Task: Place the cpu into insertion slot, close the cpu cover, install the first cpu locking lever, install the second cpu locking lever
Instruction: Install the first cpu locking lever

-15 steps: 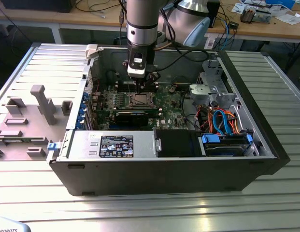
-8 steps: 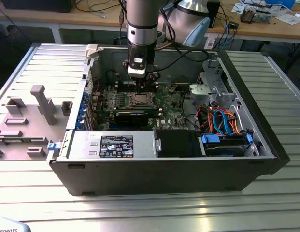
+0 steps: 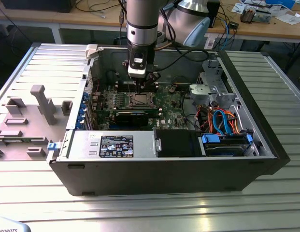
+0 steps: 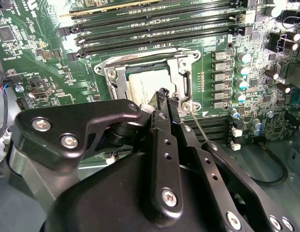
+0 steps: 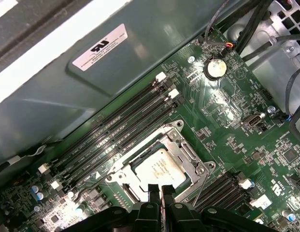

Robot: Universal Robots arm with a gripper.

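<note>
Camera set: one exterior view, two wrist views, on an open computer case.

The exterior view stands high off the near edge of the table (image 3: 140, 208) and looks down into the whole case (image 3: 154, 179), set well back, with the arm (image 3: 142, 24) at top centre. Both wrist views ride close above the motherboard (image 4: 38, 48) (image 5: 227, 111) and look past the gripper (image 4: 164, 94) (image 5: 158, 189); the first wrist view faces a case wall (image 5: 140, 53). All three views share the cpu (image 3: 139, 100) (image 4: 145, 84) (image 5: 159, 169); both wrist views share the memory slots (image 4: 154, 29) (image 5: 116, 130).
</note>
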